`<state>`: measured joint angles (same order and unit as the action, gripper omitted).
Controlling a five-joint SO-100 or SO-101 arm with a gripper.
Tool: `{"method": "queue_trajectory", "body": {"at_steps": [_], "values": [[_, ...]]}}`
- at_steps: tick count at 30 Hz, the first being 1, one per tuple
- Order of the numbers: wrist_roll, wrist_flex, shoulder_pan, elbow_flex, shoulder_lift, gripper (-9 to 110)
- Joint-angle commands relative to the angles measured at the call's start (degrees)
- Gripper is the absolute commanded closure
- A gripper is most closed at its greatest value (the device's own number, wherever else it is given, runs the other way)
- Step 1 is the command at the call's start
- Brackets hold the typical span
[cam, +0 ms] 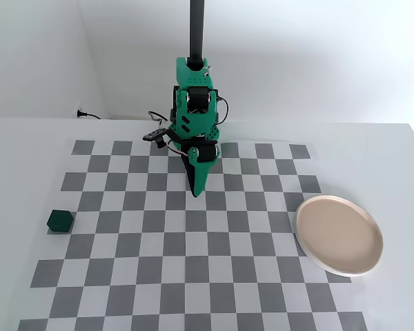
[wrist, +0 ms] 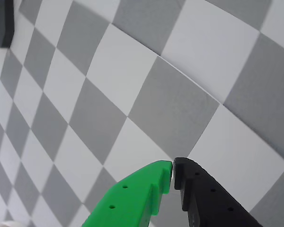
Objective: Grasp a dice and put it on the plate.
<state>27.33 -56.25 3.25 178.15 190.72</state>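
The dice is a small dark green cube at the left edge of the checkered mat in the fixed view. The pale pinkish plate lies at the mat's right edge. My gripper points down over the mat's upper middle, far from both. In the wrist view its green and black fingertips touch, so the gripper is shut and empty. The wrist view shows only checkered squares below it; dice and plate are out of that view.
The green arm's base stands at the back of the mat with a black pole behind it. A dark object sits at the wrist view's top left corner. The checkered mat lies on a white table.
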Motion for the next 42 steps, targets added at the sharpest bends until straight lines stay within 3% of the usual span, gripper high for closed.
{"method": "queue_trajectory", "body": {"at_steps": [1, 11, 18, 23, 29, 42], "values": [[15.2, 0.5, -0.3, -0.9, 0.4, 106], [44.2, 4.5, -1.0, -0.9, 0.4, 106], [55.7, 7.7, -1.0, -3.0, 0.4, 97], [59.7, 10.4, -0.2, -6.2, -1.0, 91], [59.4, 15.0, -0.1, -21.4, -21.6, 84], [60.7, 17.5, -6.5, -41.9, -44.0, 83]]}}
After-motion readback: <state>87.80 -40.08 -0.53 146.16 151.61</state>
